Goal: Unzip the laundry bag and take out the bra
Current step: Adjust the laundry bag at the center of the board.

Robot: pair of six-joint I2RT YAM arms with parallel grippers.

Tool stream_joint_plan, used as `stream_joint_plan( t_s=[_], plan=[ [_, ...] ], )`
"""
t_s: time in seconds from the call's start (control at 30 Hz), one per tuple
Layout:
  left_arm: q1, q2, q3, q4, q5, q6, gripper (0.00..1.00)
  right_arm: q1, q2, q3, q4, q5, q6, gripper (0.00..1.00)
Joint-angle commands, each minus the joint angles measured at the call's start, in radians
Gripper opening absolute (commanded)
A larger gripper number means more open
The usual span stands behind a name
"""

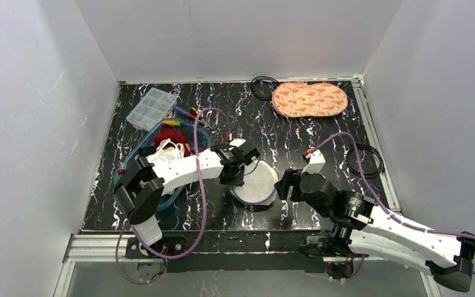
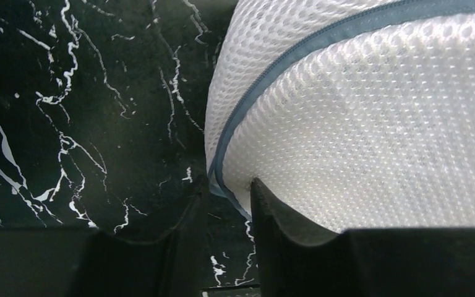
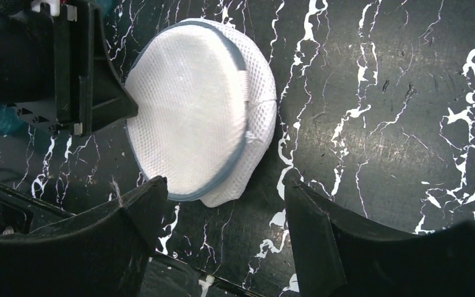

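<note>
I have the laundry bag [image 1: 258,184] near the front middle of the worktop [image 1: 321,133], between my two arms. It is a small white mesh drum, tipped so that one round face points up and towards the left arm, with its blue-grey zipper trim [image 3: 238,154] running around the rim.

The left pincer [image 2: 229,185] is at the bag's left edge. On its wrist camera the two fingers [image 2: 281,226] stand close together with a stretch of the trim dipping into the narrow gap, and the right-hand finger lies against the mesh. Whether they truly pinch the rim, I cannot tell.

The right pincer [image 3: 222,182] hangs above the worktop just to the right of the bag. Its fingers are well apart and hold nothing. Through that gap I see the bag's lower edge and the marbled black surface.

Further off on the left is a blue tub [image 1: 203,137] with red and white cloth heaped in it, partly hidden by the left arm. A clear compartment box [image 1: 151,107] sits behind it. At the back lies a peach patterned pad [image 1: 310,99] with a black cable coil [image 1: 262,87] just beside it, and another coil [image 1: 365,162] sits by the right edge.
</note>
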State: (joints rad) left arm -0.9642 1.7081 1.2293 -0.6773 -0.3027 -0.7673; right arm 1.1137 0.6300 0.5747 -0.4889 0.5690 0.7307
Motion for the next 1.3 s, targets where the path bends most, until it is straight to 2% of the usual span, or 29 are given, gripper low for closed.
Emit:
stream_joint_plan(
  t_s=[0.0, 0.17, 0.33, 0.63, 0.83, 1.27],
  plan=[
    [0.021, -0.106, -0.075, 0.067, -0.004, -0.005, 0.26, 0.003, 0.024, -0.025, 0.073, 0.005, 0.005, 0.77],
    [0.032, -0.157, -0.161, 0.133, 0.003, -0.010, 0.23, -0.001, 0.082, -0.050, 0.161, -0.042, 0.006, 0.80],
    [0.035, -0.160, -0.182, 0.157, 0.011, -0.004, 0.22, -0.051, 0.133, -0.067, 0.245, -0.102, -0.021, 0.80],
    [0.036, -0.139, -0.161, 0.161, -0.001, 0.016, 0.23, -0.258, 0.284, -0.088, 0.377, -0.222, -0.077, 0.78],
    [0.043, -0.130, -0.170, 0.184, 0.006, 0.016, 0.22, -0.363, 0.407, -0.107, 0.450, -0.271, -0.091, 0.71],
    [0.049, -0.137, -0.226, 0.239, 0.021, 0.004, 0.23, -0.410, 0.533, -0.185, 0.501, -0.242, -0.052, 0.66]
  ],
)
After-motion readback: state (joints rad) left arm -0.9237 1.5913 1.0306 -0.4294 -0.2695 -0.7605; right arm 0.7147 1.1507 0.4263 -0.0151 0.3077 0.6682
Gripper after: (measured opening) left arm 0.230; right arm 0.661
